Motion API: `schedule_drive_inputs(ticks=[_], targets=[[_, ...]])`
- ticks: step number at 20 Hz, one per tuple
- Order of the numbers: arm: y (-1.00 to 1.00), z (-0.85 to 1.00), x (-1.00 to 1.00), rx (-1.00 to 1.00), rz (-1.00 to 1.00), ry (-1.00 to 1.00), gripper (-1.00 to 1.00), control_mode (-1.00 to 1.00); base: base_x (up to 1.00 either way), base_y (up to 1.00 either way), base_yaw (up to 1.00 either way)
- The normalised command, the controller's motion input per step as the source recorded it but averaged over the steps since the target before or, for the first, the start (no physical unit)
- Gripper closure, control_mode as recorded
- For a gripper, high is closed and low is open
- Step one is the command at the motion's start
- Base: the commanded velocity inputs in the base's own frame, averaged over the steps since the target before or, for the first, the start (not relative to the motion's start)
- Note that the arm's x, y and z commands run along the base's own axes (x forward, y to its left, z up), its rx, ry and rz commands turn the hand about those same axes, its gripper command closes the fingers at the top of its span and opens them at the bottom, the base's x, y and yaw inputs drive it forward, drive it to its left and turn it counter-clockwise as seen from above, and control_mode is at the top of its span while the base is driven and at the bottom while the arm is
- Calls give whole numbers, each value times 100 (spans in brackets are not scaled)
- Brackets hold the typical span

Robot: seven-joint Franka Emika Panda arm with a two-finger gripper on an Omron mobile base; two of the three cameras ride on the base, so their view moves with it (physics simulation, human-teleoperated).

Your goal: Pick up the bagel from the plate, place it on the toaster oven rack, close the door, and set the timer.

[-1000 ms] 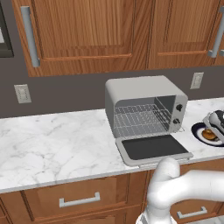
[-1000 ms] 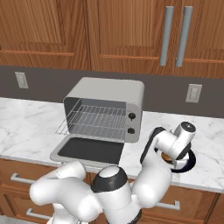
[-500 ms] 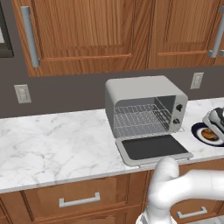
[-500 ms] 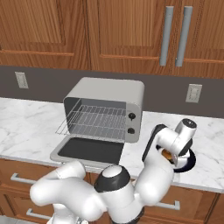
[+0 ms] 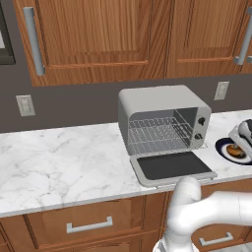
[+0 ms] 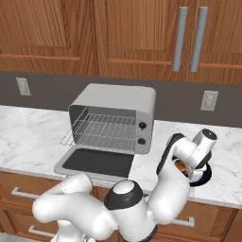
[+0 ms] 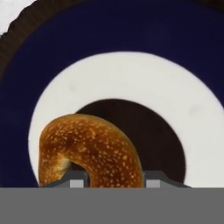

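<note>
Hand (image 7: 113, 179) pinches its two dark fingertips (image 7: 78, 180) on the golden-brown seeded bagel (image 7: 89, 151), directly beneath it over the round navy-rimmed plate (image 7: 131, 30) on the white marble counter (image 5: 64, 162).

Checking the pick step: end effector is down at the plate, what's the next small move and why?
Probably a short straight lift. In the hand view the end effector has closed on the bagel, which sits low over the plate. The toaster oven rack is exposed and the door lies open, so clear the plate first.
</note>
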Motion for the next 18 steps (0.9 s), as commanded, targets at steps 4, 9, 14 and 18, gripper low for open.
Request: schedule_drive_inputs(ticks=[4,9,14,18], targets=[[0,43,-15,4,0,-9,100,-100,0,0,0],[0,69,-39,1,0,-13,100,-100,0,0,0],[7,51,-63,0,0,-10,100,-100,0,0,0],[32,38,-71,0,0,-12,100,-100,0,0,0]])
